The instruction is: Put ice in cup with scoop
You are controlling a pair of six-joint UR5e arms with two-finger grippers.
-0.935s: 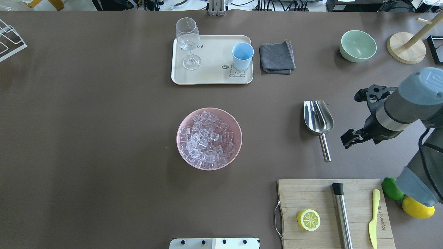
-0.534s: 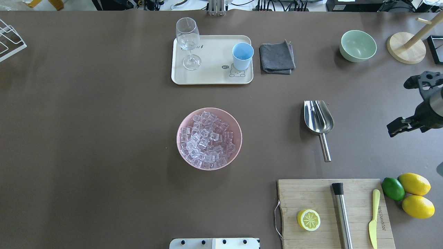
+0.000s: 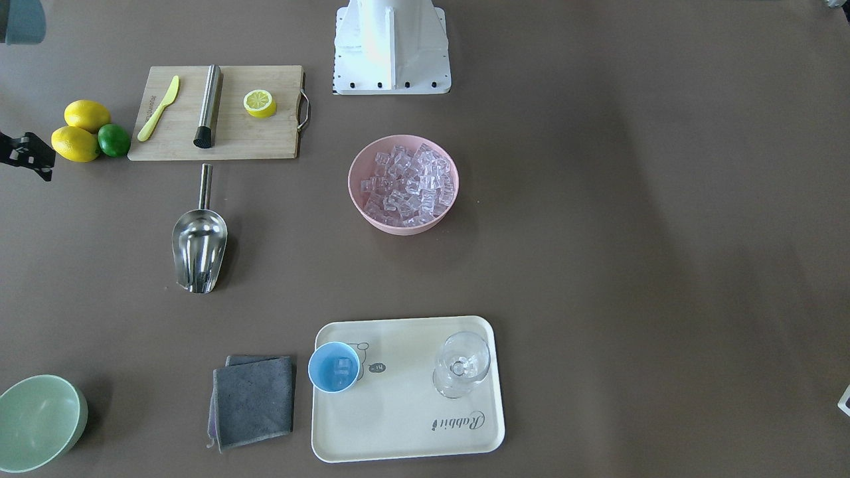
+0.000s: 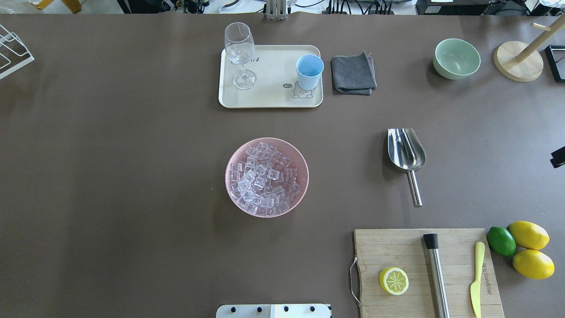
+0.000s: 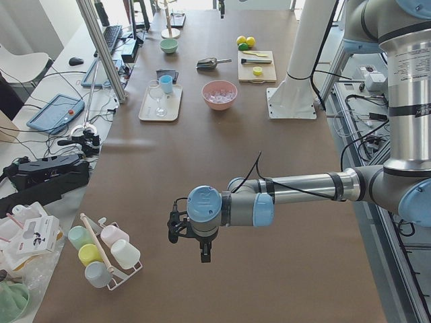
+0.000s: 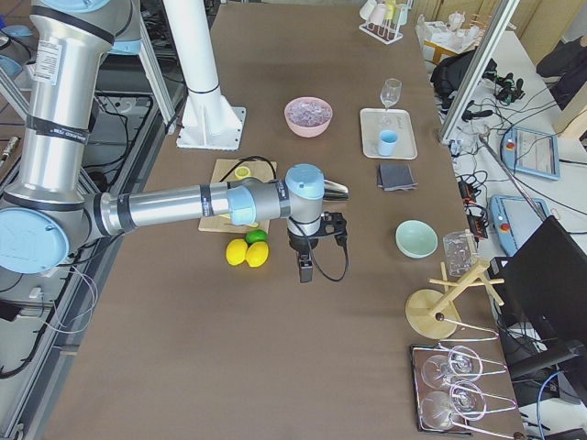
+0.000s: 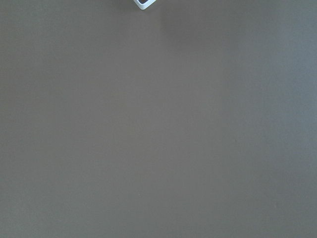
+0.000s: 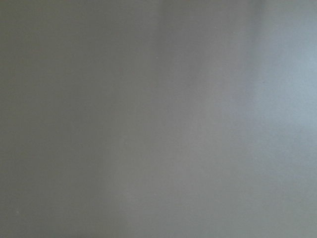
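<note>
The steel scoop point(image 4: 406, 153) lies on the table right of centre with its handle toward me; it also shows in the front view point(image 3: 198, 247). The light-blue cup point(image 4: 309, 70) stands on the cream tray point(image 4: 269, 99), and clear ice point(image 3: 340, 366) shows inside it. More ice cubes point(image 4: 264, 178) fill a pink bowl point(image 4: 303, 170). Only a black sliver of my right gripper point(image 4: 558, 157) shows at the right edge, far from the scoop, and I cannot tell its state. My left gripper point(image 5: 205, 254) hangs over bare table far to the left, and I cannot tell its state.
A wine glass point(image 4: 239, 53) stands on the tray, with a grey cloth point(image 4: 353, 73) beside it. A green bowl point(image 4: 456, 58) and a wooden stand point(image 4: 518, 61) are at the back right. A cutting board point(image 4: 397, 247) carries a half lemon, a steel cylinder and a knife, with lemons and a lime point(image 4: 501, 241) beside it.
My right arm has pulled back to the right, away from the scoop, almost out of the overhead view. The lemons and lime it covered now show. The scoop has not moved.
</note>
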